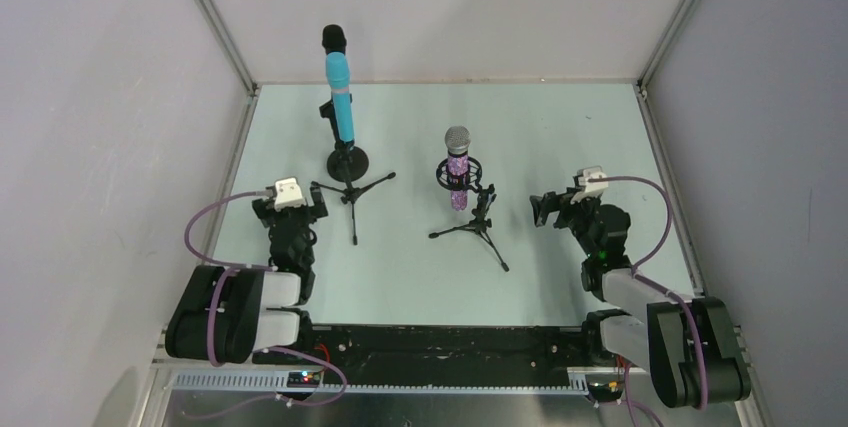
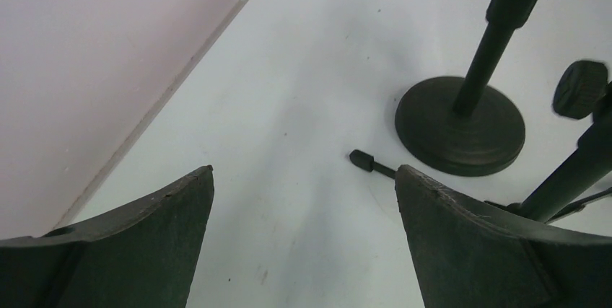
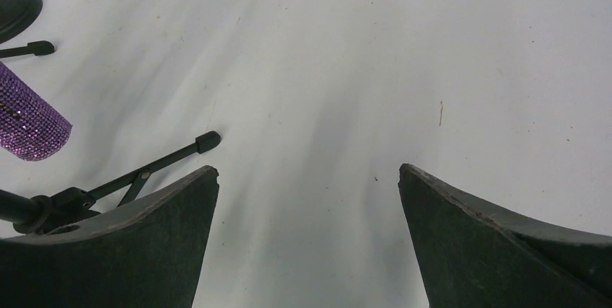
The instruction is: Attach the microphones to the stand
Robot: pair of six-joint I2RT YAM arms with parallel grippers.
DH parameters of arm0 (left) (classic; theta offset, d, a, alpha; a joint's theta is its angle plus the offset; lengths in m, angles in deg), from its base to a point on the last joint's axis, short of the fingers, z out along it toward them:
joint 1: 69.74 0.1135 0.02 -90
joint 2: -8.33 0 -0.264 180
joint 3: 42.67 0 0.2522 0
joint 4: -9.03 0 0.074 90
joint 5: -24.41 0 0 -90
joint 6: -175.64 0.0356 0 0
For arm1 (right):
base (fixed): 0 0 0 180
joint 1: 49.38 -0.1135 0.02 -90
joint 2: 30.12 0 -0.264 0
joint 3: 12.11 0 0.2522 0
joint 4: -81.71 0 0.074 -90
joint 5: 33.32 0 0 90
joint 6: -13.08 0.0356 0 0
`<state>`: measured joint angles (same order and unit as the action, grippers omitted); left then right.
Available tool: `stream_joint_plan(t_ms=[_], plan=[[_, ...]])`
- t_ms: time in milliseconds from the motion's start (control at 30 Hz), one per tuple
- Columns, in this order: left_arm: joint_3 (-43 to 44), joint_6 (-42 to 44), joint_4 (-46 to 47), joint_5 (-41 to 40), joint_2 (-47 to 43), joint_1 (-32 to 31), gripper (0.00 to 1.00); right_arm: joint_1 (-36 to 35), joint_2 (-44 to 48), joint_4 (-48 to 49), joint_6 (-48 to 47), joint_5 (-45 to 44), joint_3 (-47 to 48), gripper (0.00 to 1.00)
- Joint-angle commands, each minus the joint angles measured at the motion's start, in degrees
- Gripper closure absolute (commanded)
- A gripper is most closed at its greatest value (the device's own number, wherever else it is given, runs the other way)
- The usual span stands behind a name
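Over table [image 1: 560, 127]: left hand [image 2: 303, 172], right hand [image 3: 309, 169] spread wide, empty.

Soft, even light falls from above. The pale matte surface [image 1: 570, 147] carries only faint shadows beneath the black tripod stand [image 1: 481, 215]. In wrist views the near dark fingers [image 2: 130, 250] blur slightly.

Plain grey walls [image 1: 450, 7] are enclosing a pale mint tabletop [image 1: 560, 117] on three sides; metal posts [image 1: 213, 22] are rising at its far corners, and soft light is falling evenly.
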<state>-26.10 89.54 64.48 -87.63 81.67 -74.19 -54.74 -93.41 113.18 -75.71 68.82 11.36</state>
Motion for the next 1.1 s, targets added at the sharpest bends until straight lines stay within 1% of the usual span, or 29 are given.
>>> stream_joint_plan(t_ms=[0,67,133,200,267,367,500,567,600,633,667,700,733,767,800,833,867,900,933,967,1000,1033,1067], plan=[[1.0,-0.7,6.6,0.8,-0.5,0.5,0.02,0.1,2.6,7.2,-0.9,-1.3,-2.7,0.0],[1.1,-0.7,6.3,0.6,-0.6,0.5,0.02,-0.3,5.4,8.2,-0.9,-3.9,-5.2,0.01],[1.2,-0.6,6.1,0.9,-0.6,0.5,0.02,-0.5,8.7,6.8,-1.8,-6.7,-6.8,0.01],[1.6,-0.2,5.1,2.0,-0.7,0.5,0.02,0.5,10.4,7.1,-3.2,-8.3,-8.0,0.01],[1.7,-0.2,4.7,2.0,-0.8,0.5,0.02,2.1,9.6,8.7,-3.3,-8.1,-8.3,0.01],[1.8,-0.1,4.6,2.0,-0.8,0.5,0.02,4.2,7.6,13.0,-0.7,-5.6,-8.6,0.01],[2.5,-0.3,3.5,1.7,-0.7,0.5,0.02,4.8,6.2,11.9,-0.3,-3.7,-7.4,0.01],[2.5,-0.3,3.3,1.7,-0.8,0.5,0.02,4.8,4.7,13.1,-0.9,-3.0,-7.0,0.01],[2.6,-0.4,3.3,1.7,-0.8,0.4,0.02,6.2,2.8,14.0,-1.0,-3.3,-7.1,0.01],[2.6,-0.4,3.2,1.6,-0.8,0.4,0.02,6.7,0.9,18.6,-0.8,-4.8,-7.4,0.01],[2.6,-0.4,3.2,1.6,-0.7,0.5,0.02,7.9,-5.0,25.2,0.5,-5.0,-7.7,0.01],[2.6,-0.4,3.1,1.5,-0.8,0.5,0.02,8.5,-8.8,28.9,1.4,-5.2,-7.5,0.0],[2.7,-0.4,3.1,1.6,-0.8,0.5,0.02,9.7,-16.2,35.7,3.1,-4.6,-6.6,0.01],[2.7,-0.4,3.1,1.5,-0.7,0.5,0.02,10.9,-15.0,32.8,3.7,-3.9,-5.0,0.01],[2.7,-0.4,3.0,1.5,-0.8,0.4,0.02,10.9,-13.0,21.3,3.8,-4.7,-3.3,0.01],[2.7,-0.5,2.9,1.5,-0.8,0.5,0.02,10.6,-13.0,19.2,3.8,-5.5,-1.3,0.01],[2.8,-0.4,2.9,1.4,-0.8,0.5,0.02,10.6,-14.3,21.8,3.3,-4.3,-1.0,0.01],[2.8,-0.4,2.8,1.4,-0.8,0.5,0.02,11.1,-14.5,21.2,3.0,-1.6,-0.1,0.0],[2.9,-0.5,2.8,1.4,-0.7,0.5,0.02,11.1,-13.6,16.7,2.9,-1.9,0.3,0.0],[2.9,-0.4,2.7,1.5,-0.8,0.5,0.02,10.9,-13.5,16.7,3.4,-4.2,0.1,0.01],[2.9,-0.4,2.7,1.4,-0.7,0.4,0.02,10.9,-14.1,19.7,4.0,-4.8,-0.1,0.01],[2.9,-0.5,2.7,1.5,-0.8,0.5,0.02,10.9,-14.1,19.4,4.1,-5.3,0.1,0.01],[2.8,-0.4,2.6,1.5,-0.8,0.4,0.02,10.9,-13.6,16.3,4.1,-5.7,0.5,0.0]])
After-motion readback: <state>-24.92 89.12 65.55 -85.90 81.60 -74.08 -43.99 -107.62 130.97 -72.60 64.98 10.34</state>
